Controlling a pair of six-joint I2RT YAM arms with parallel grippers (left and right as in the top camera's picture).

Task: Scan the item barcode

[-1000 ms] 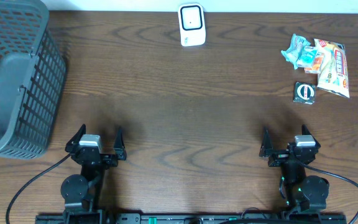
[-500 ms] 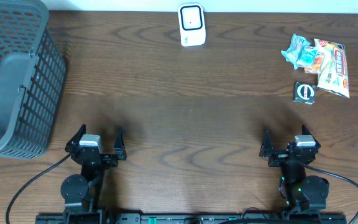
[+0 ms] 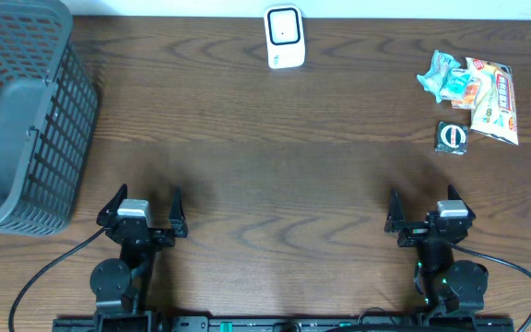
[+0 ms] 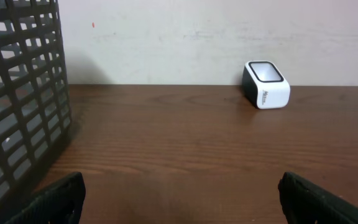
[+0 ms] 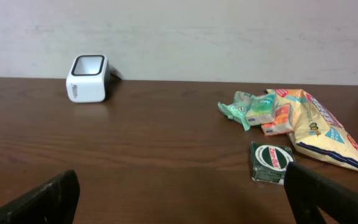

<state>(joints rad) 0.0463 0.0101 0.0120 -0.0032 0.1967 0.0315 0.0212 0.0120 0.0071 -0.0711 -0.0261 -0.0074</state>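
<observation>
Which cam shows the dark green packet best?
Right wrist: the dark green packet lies close, its round label facing up, beside the snack bag. Overhead shows it small, from above; left wrist does not show it.

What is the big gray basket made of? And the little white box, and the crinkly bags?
The gray basket looks like matte molded plastic: its walls are an even grid of holes. The white box seems to be hard, smooth plastic, with a dark-rimmed window on one face. The bags look like thin printed plastic film, wrinkled and a bit shiny.
</observation>
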